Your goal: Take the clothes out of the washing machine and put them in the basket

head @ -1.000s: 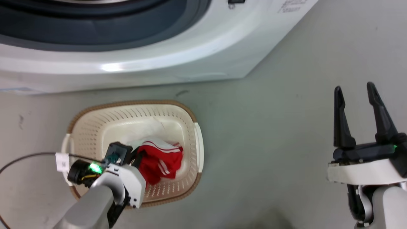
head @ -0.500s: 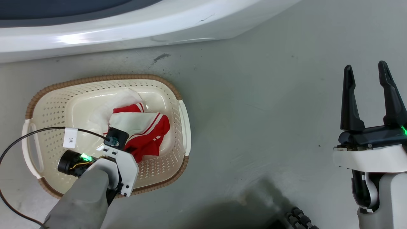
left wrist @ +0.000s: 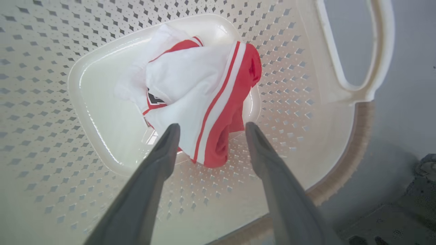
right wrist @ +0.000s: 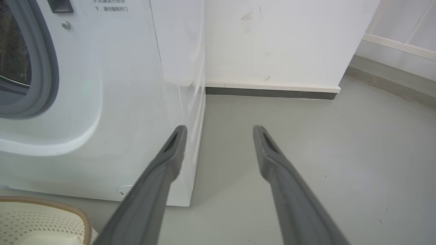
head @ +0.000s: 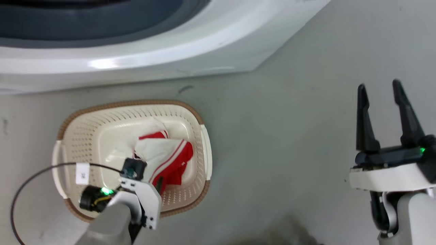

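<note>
A red and white garment of the clothes [head: 170, 154] lies crumpled on the floor of the basket [head: 85, 136], which stands on the floor in front of the washing machine [head: 143, 58]. My left gripper [left wrist: 213, 126] hangs open just above the garment [left wrist: 190, 85], fingers straddling its striped edge without touching it. In the head view the left wrist [head: 139, 190] covers those fingers. My right gripper [head: 379, 88] is open and holds nothing, far to the right over bare floor. The inside of the drum is mostly out of view.
The machine's grey door gasket [right wrist: 47, 68] and front corner sit left of my right gripper [right wrist: 219, 127]. A white wall with a dark skirting [right wrist: 272, 92] stands behind. A black cable with a white tag [head: 82, 175] loops over the basket's left side.
The garment, bunched at my left gripper a second ago, now lies crumpled on the basket floor, free of the fingers. The head camera has shifted; the right gripper keeps its pose.
</note>
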{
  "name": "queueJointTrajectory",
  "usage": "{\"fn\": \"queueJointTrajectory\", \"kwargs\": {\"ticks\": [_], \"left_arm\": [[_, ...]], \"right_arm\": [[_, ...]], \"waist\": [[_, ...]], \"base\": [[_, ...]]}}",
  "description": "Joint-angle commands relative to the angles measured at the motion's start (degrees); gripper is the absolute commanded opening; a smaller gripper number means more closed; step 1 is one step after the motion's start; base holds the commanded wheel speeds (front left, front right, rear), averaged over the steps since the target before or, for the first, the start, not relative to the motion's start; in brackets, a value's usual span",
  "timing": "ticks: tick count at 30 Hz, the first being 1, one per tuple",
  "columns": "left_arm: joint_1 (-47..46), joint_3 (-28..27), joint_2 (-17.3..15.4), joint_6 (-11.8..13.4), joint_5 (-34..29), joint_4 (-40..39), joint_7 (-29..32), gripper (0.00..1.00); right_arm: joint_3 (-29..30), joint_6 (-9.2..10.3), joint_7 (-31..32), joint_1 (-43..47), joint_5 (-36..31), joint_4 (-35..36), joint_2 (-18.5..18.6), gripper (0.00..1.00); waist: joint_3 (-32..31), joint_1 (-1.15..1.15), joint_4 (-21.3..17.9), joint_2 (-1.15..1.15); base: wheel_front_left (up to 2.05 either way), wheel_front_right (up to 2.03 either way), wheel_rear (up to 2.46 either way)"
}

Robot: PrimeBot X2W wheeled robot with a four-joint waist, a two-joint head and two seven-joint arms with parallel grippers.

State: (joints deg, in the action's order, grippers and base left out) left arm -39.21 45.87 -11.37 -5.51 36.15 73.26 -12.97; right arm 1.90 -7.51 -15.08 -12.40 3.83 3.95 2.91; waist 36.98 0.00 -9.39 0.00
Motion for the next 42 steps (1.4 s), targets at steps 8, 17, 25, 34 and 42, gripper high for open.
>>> {"fn": "queueJointTrajectory", "kwargs": {"ticks": [8, 17, 25, 34, 42], "left_arm": [[5.25, -2.08, 1.23, 1.66, 0.84, -3.24, -2.26, 1.00], [14.54, -13.36, -2.35, 7.39, -2.70, -21.78, -2.24, 1.00], [23.81, -26.64, -2.34, 10.22, -9.73, -39.58, -2.24, 1.00], [29.02, -38.25, 0.27, 9.70, -18.02, -55.40, -2.24, 1.00], [24.50, -43.69, 1.50, 7.58, -22.16, -58.71, -2.25, 1.00]], "right_arm": [[-0.48, 0.04, -0.14, 4.64, -1.56, -1.46, -0.04, 1.00], [-0.49, 0.04, -0.14, 8.45, -2.06, -2.39, -0.04, 1.00], [-0.80, 0.04, -0.13, 11.99, -2.19, -2.92, -0.04, 1.00], [-0.77, 0.04, -0.14, 14.02, -2.02, -2.88, -0.04, 1.00], [-1.55, 0.04, -0.14, 14.03, -1.73, -2.64, -0.04, 1.00]], "waist": [[-11.03, 0.00, 3.41, 0.00], [-18.51, 0.00, 4.90, 0.00], [-23.73, 0.00, 5.61, 0.00], [-27.39, 0.00, 5.70, 0.00], [-27.53, 0.00, 4.61, 0.00]], "base": [[0.00, 0.00, 0.00], [0.00, 0.00, 0.00], [0.00, 0.00, 0.00], [0.00, 0.00, 0.00], [0.00, 0.00, 0.00]]}}
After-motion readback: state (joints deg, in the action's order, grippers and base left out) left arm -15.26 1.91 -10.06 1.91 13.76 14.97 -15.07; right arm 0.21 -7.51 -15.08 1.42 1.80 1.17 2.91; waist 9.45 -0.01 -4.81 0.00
